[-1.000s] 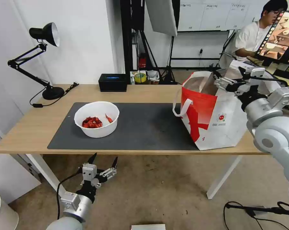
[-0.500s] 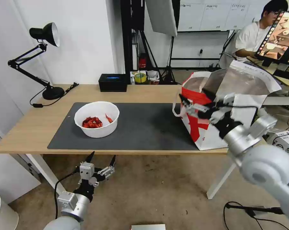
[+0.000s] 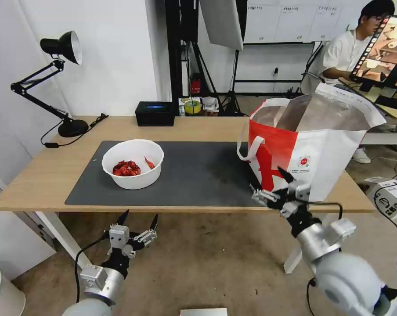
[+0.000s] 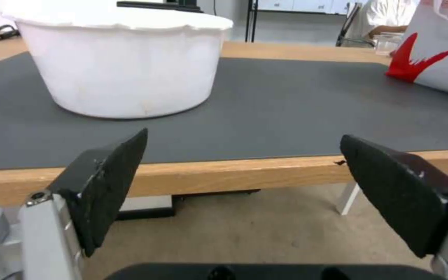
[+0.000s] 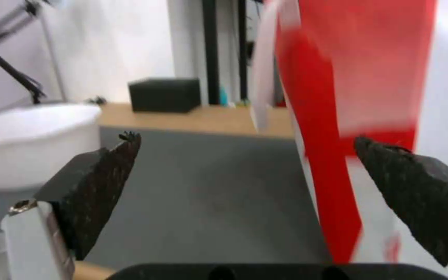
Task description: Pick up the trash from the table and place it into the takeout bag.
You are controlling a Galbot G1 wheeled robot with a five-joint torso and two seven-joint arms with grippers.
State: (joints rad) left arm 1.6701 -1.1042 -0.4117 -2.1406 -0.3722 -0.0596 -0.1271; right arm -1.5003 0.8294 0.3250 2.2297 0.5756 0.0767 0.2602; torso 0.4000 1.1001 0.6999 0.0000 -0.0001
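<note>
The trash in sight is a white round bowl [image 3: 132, 163] of red crayfish shells, standing on the left part of the dark grey mat [image 3: 198, 171] on the table [image 3: 198, 127]. The red-and-white takeout bag [image 3: 312, 149] stands open at the table's right end, its foil lining showing. My left gripper [image 3: 139, 216] hangs open and empty below the front table edge, facing the bowl [image 4: 125, 66]. My right gripper [image 3: 265, 179] is open and empty at the front edge, just before the bag's red corner [image 5: 348, 77]. The bowl [image 5: 27, 151] sits far off to its side.
A black tissue box [image 3: 154, 113] stands at the table's back edge and a black desk lamp [image 3: 62, 79] at the back left corner. A white bin [image 3: 1, 294] sits on the floor at lower left. Cables lie on the floor at lower right.
My right arm has come down from above the bag's mouth, past its front, to the table's front edge. The left gripper has barely moved. The bag's top edge now stands free.
</note>
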